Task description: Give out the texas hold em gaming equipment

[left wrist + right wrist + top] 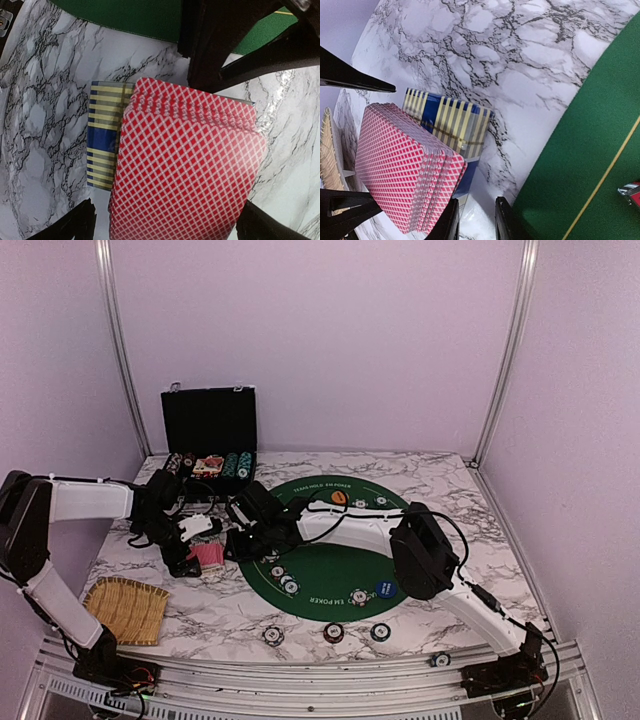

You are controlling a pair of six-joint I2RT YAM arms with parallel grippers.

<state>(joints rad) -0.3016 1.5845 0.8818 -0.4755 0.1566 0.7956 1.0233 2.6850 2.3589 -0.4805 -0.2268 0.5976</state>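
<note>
A deck of red-backed playing cards (209, 555) lies slanted on a blue and yellow striped card box (102, 135), on the marble left of the green poker mat (335, 555). My left gripper (188, 548) straddles the deck (185, 170), jaws wide, one finger (75, 225) off its edge. My right gripper (242, 540) is just right of the deck (402, 165), jaws a narrow gap apart (476, 220) beside the box (447, 120). Striped chips (283, 579), an orange button (339, 497) and a blue button (387, 589) lie on the mat. No triangular button shows.
The open black chip case (209, 430) stands at the back left. A woven straw mat (125, 608) lies front left. Three chips (333, 632) line the front edge, another sits on the rail (440, 660). The right arm (420, 550) spans the mat.
</note>
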